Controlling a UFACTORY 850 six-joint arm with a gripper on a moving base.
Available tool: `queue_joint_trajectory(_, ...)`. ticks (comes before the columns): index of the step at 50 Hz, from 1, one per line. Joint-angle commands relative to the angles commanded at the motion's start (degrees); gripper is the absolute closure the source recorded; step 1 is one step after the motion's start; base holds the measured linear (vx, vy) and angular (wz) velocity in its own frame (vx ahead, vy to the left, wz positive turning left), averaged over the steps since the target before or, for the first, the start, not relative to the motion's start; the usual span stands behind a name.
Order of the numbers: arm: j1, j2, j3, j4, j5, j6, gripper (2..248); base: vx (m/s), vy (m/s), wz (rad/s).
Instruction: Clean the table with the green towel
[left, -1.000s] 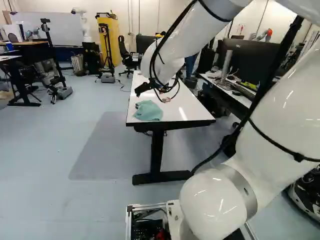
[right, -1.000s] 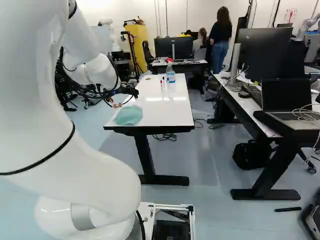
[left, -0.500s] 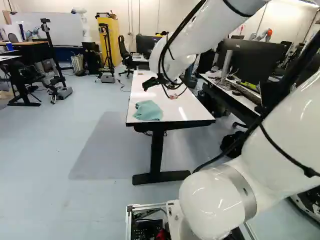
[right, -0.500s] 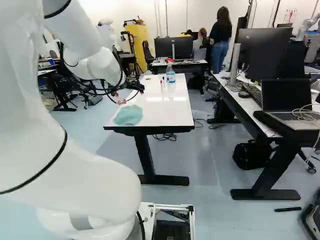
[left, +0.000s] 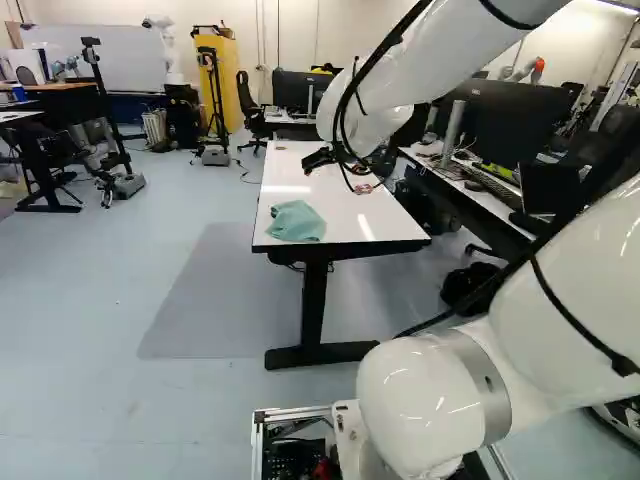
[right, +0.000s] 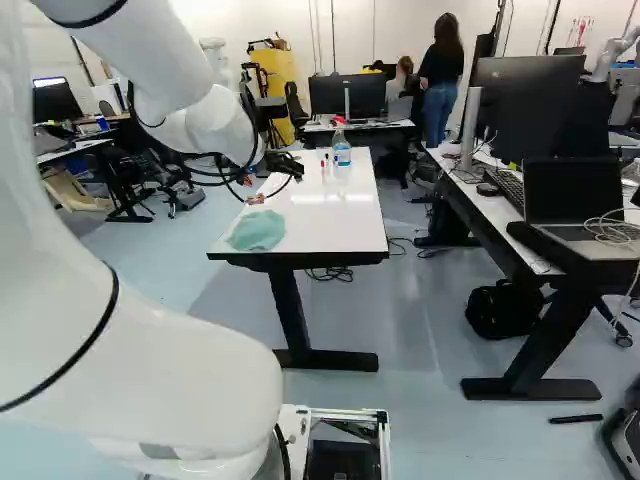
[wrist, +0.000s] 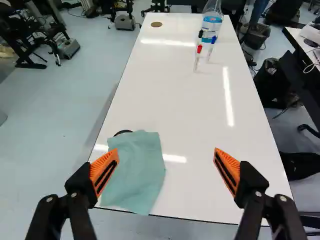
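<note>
One claw (left: 312, 162) farther right, one towel (left: 296, 222)

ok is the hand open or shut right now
Open: the wrist view shows the hand with its two fingers wide apart and the towel ungripped on the table.

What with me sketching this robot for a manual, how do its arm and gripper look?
The arm is glossy white with thick, rounded segments, a grey band around a low joint, and black cables and straps. The gripper is black, with two fingers carrying ridged, tapering orange pads.
</note>
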Motion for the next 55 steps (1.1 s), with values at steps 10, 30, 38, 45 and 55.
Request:
queue_joint_trajectory(10, -2.08, 0.25, 0.22, 0.00, 0.00, 0.00, 3, 0.000, 0.000, 0.000)
queue_joint_trajectory(30, -6.28, 0.85, 0.75, 0.00, 0.00, 0.00, 3, 0.000, 0.000, 0.000)
queue_joint_trajectory(38, -7.98, 1.26, 1.12, 0.00, 0.00, 0.00, 3, 0.000, 0.000, 0.000)
queue_joint_trajectory(45, -9.48, 1.76, 1.55, 0.00, 0.00, 0.00, 3, 0.000, 0.000, 0.000)
queue_joint_trajectory(55, -10.66, 2.31, 2.03, 0.00, 0.00, 0.00, 3, 0.000, 0.000, 0.000)
